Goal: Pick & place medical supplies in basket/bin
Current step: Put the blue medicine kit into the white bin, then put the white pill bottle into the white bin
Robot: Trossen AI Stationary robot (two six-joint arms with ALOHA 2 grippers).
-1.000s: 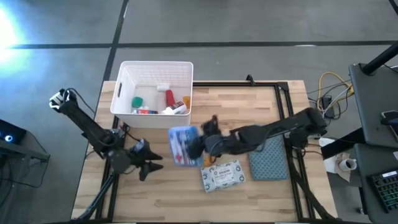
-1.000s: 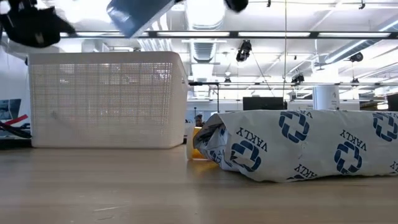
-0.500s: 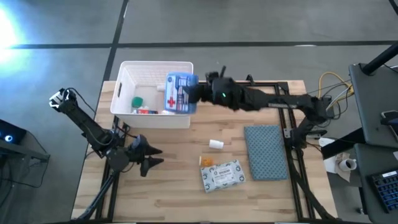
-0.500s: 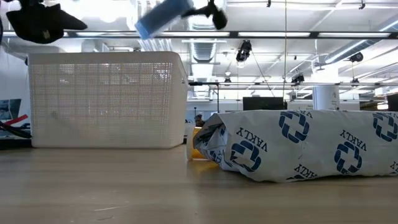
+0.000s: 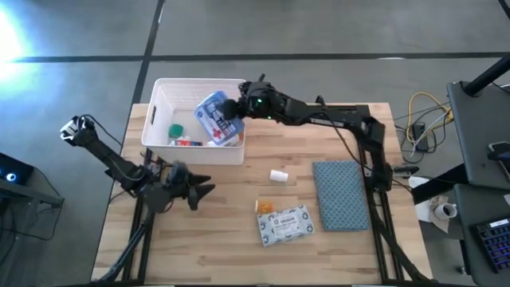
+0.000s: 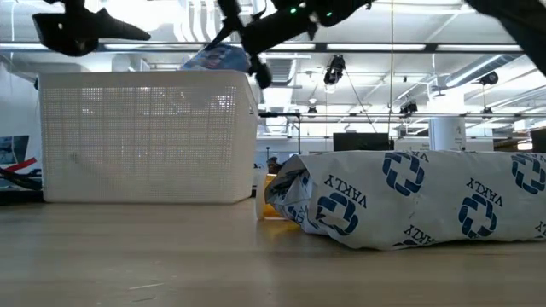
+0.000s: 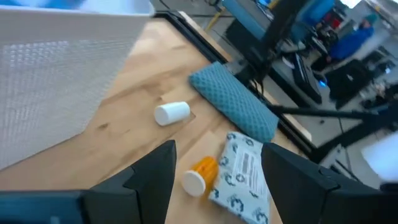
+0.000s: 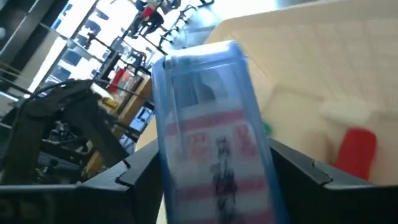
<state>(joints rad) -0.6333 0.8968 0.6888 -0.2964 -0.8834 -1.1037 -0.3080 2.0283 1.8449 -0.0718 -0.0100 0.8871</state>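
Note:
The blue-white first-aid pouch (image 5: 213, 116) hangs tilted over the right part of the white slotted bin (image 5: 159, 112), and in the low view only the pouch's top (image 6: 213, 60) shows above the bin's rim (image 6: 145, 77). My right gripper (image 5: 237, 105) is opening to let it go. A green piece (image 5: 174, 129), a red tube (image 5: 187, 143) and white items lie in the bin. On the table lie a white pill bottle (image 5: 277, 175), an orange bottle (image 5: 264, 206) and a white wipes pack (image 5: 285, 224). My left gripper (image 5: 204, 191) hovers open near the table's left side. My right gripper still has the first-aid pouch between its two fingers by the end (image 8: 214, 199) nearest the table's right. The fingers (image 8: 140, 180) come from the right, slanting down, and the pouch sticks out forward past them. It is lifted clear and tilted, its lower part hidden behind the bin's wall.
A blue-grey cloth pad (image 5: 341, 195) lies on the table's right part. In the left wrist view the bin's wall (image 7: 56, 93) stands close by, with the white bottle (image 7: 172, 112), orange bottle (image 7: 200, 176) and wipes pack (image 7: 242, 174) beyond. Bare wood shows at the near edge.
My right gripper has carried the pouch up from the middle of the table and toward the far left, over the bin, then lowered it toward the bin's rim. The pouch has tipped on the way. The white pill bottle that the arm hid now shows. My left gripper has shifted slightly toward the table's far side.

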